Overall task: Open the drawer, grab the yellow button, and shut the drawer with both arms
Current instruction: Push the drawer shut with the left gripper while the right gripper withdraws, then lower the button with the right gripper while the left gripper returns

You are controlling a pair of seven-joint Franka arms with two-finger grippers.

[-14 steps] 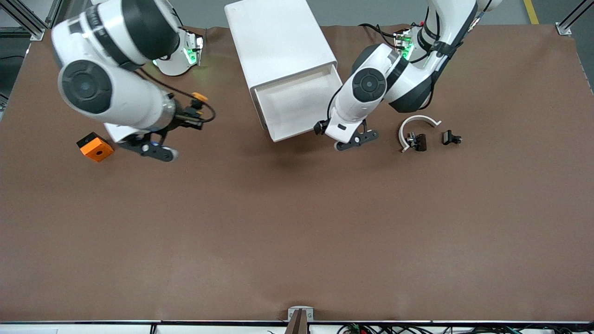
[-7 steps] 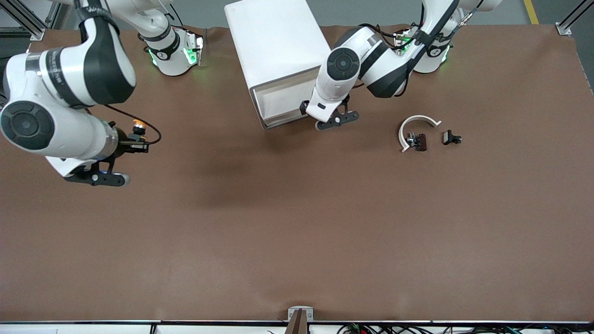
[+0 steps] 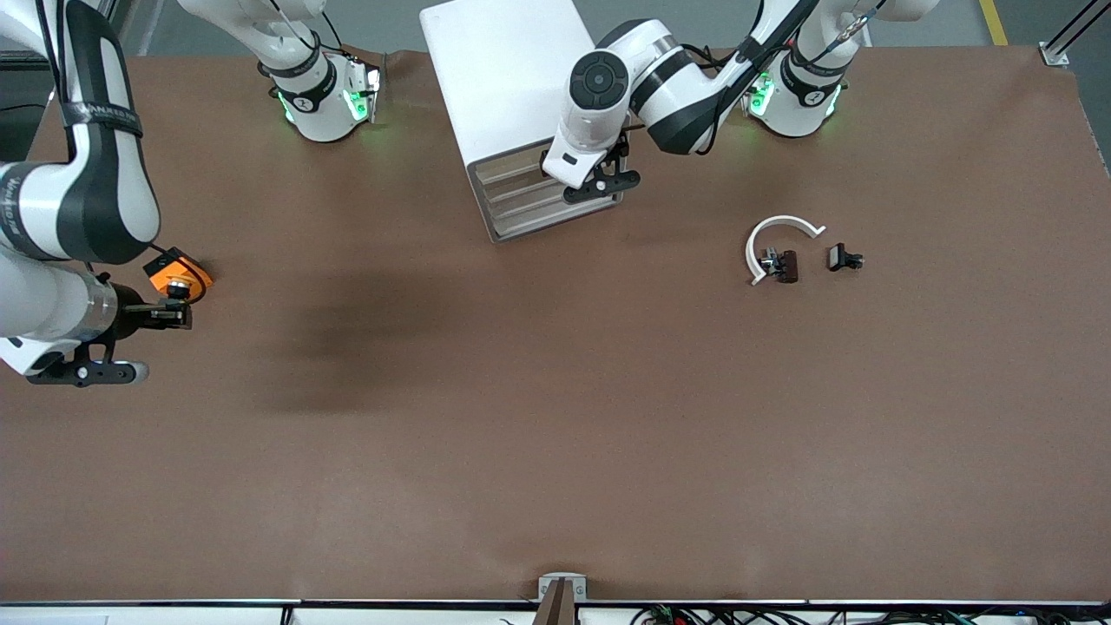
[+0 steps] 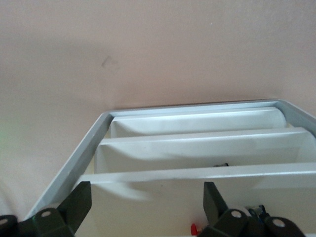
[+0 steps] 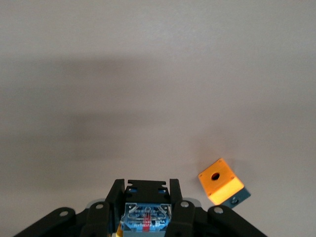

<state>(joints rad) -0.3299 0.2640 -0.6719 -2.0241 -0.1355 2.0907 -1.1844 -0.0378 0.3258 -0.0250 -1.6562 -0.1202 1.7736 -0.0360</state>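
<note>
The right end effector [image 3: 171, 311] is hanging over the bare tabletop [image 3: 555, 434] toward the right arm's end, its fingers clenched on the button [image 5: 147, 217]. The part sits squarely between the pads, so it is lying right at the tips rather than anywhere on the tabletop. It is probably light and rigid with a slick rounded cap, so the short body is likely the safer place to pinch. A loose squeeze could let so tiny a thing twist out. Just beside it, an orange block [image 3: 178, 271] is resting on the tabletop.

The left end effector [image 3: 599, 180] is hovering at the cabinet [image 3: 512, 78] front, fingers spread and gripping nothing. The drawer [image 3: 512, 174] looks pushed home, level with its neighbours.
</note>
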